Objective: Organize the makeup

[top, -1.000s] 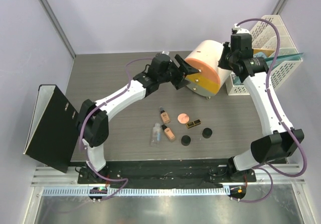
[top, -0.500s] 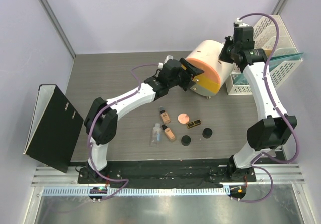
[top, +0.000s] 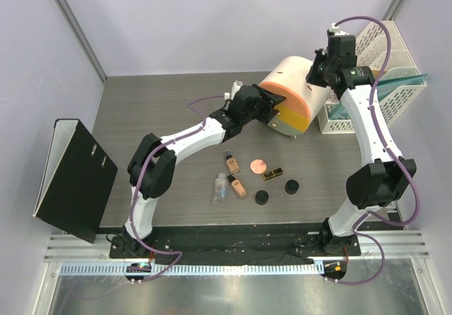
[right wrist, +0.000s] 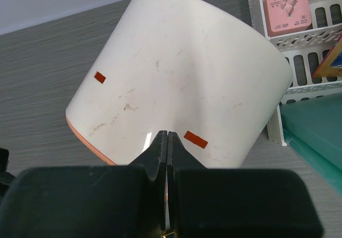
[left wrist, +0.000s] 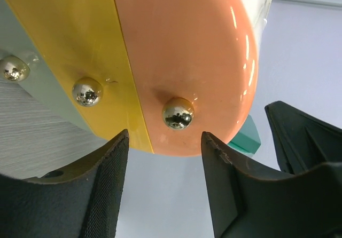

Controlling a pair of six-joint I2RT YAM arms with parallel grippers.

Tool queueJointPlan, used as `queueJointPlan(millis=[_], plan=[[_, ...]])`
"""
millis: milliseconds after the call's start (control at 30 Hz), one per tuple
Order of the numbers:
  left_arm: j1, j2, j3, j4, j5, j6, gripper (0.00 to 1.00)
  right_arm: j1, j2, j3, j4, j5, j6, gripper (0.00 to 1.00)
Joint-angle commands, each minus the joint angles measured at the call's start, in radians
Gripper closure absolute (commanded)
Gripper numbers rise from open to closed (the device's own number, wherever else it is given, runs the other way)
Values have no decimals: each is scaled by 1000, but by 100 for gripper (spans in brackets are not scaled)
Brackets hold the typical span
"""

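The makeup lies on the table in the top view: two beige bottles [top: 232, 162] [top: 238, 186], a clear bottle [top: 219, 188], a pink compact [top: 258, 165], a black-gold lipstick [top: 272, 173] and two black jars [top: 291, 186] [top: 262, 198]. My left gripper [top: 272, 103] is open at the front of the cream drum box [top: 293, 96]. In the left wrist view [left wrist: 165, 142] its jaws stand either side of the orange drawer's metal knob [left wrist: 178, 113], just short of it. My right gripper [top: 316, 75] is shut and empty, its tips [right wrist: 168, 134] against the box's cream wall [right wrist: 181, 72].
A white rack [top: 374, 68] with a teal folder [top: 402, 80] stands right of the box. A black binder [top: 70, 177] lies at the table's left edge. The yellow drawer [left wrist: 69, 46] and its knob [left wrist: 86, 91] sit beside the orange one.
My left gripper has moved right, up to the box's drawer front. My right gripper has shifted to the box's back and rests against it.
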Motion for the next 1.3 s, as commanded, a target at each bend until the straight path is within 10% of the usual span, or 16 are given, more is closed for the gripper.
queueJointPlan(millis=[0,867,1267], plan=[[0,-2,33,58,-52,-16,44,0,2,23,29,-9,-14,99],[3,59,38,140,-111,-44,64,0,20,1,40,-9,-20,99],[9,58,22,150,-102,-36,100,1,22,-9,41,-43,-22,99]])
